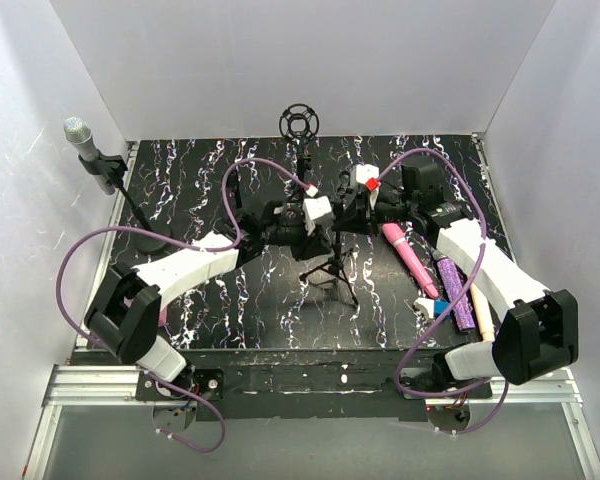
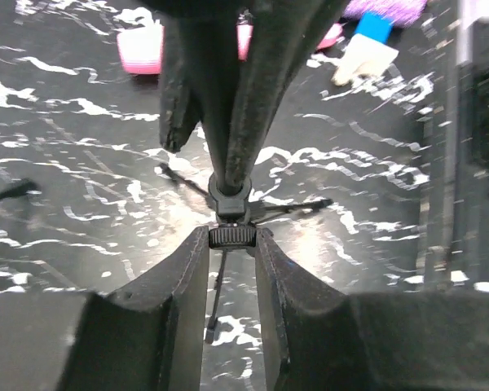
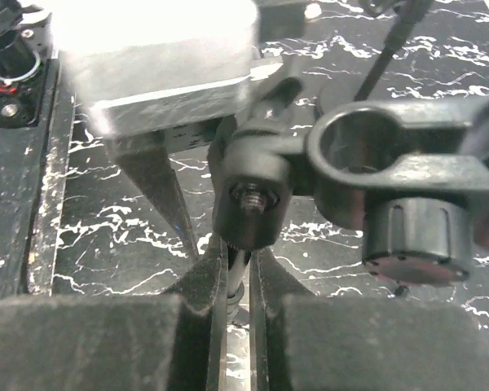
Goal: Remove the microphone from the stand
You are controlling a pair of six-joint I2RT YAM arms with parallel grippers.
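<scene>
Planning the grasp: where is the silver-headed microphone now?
Top view, far left: the silver-headed microphone sits atop its slanted stand beside the left wall.

Left arm (image 1: 185, 265) and right arm (image 1: 475, 255), either side of the tripod stand (image 1: 335, 272): white shells, black joints and fingers (image 2: 175, 301), looping purple cables (image 1: 75, 270).

Three cameras, one high and two close in, all meeting on the tripod stand (image 1: 332, 268).
The top camera sits above and behind the arm bases and looks down over the whole table (image 1: 230, 180), with the stand at centre. The left wrist camera looks down at the stand's knurled collar (image 2: 231, 236) from very close. The right wrist camera is just as close, facing the stand's clamp head (image 3: 342, 163) from the opposite side.
</scene>
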